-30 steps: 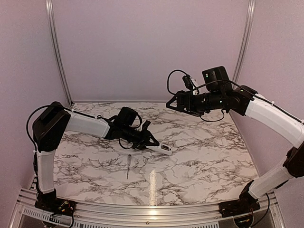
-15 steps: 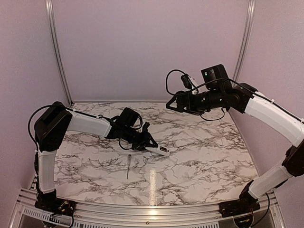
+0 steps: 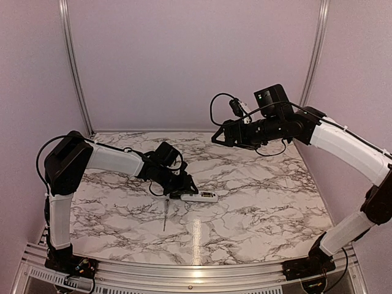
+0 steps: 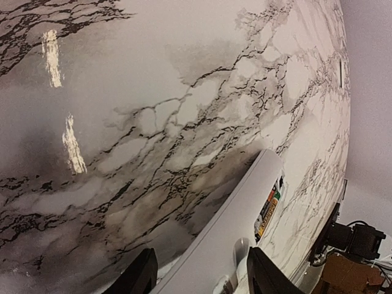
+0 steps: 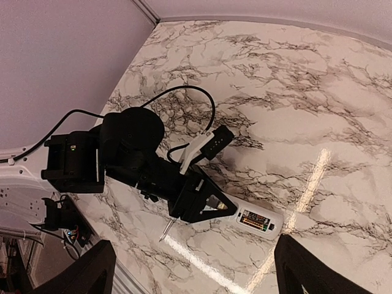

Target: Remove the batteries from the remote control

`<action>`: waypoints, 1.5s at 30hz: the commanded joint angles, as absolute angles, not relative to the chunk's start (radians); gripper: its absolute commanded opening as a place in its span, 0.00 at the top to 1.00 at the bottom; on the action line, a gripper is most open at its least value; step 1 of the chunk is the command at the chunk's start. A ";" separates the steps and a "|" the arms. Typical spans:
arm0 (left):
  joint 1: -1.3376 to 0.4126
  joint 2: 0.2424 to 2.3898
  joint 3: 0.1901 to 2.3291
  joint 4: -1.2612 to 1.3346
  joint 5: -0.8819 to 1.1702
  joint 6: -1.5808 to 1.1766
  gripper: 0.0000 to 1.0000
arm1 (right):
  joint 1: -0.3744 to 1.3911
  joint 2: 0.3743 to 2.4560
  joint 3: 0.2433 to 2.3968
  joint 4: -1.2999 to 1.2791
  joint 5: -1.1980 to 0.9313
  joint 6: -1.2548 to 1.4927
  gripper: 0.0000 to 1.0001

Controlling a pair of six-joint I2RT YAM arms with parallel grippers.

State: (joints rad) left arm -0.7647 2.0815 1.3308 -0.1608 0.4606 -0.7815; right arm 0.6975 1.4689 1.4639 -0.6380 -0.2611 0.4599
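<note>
The remote control is a slim white bar low over the marble, one end between my left gripper's fingers. In the left wrist view the remote runs out from between the two black fingertips. Its open compartment shows the batteries, gold and dark. My left gripper is opening around the remote. My right gripper hangs high above the table's back middle, open and empty. From the right wrist view I look down on the remote, the batteries and my left gripper.
A thin pale pen-like tool lies on the marble just in front of the left gripper; it also shows in the right wrist view. The table's near aluminium edge and the lilac enclosure walls bound the space.
My left gripper has swung the remote a little nearer and lower, so it now lies more level. My right arm has shifted slightly left.
</note>
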 commanded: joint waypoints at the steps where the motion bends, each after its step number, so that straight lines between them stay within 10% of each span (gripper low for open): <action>1: -0.762 2.060 1.352 -0.248 0.391 -0.720 0.47 | 0.701 1.479 1.509 -0.642 -0.262 0.457 0.11; 45: -0.867 1.768 1.075 -0.466 0.018 -0.600 0.43 | 0.701 1.486 1.523 -0.652 -0.282 0.456 0.02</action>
State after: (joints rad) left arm -0.8436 1.7485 1.0740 -0.4667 0.0612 -0.5541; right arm 0.6975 1.4815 1.4952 -0.6376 -0.2718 0.4652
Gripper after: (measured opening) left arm 0.574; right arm 0.934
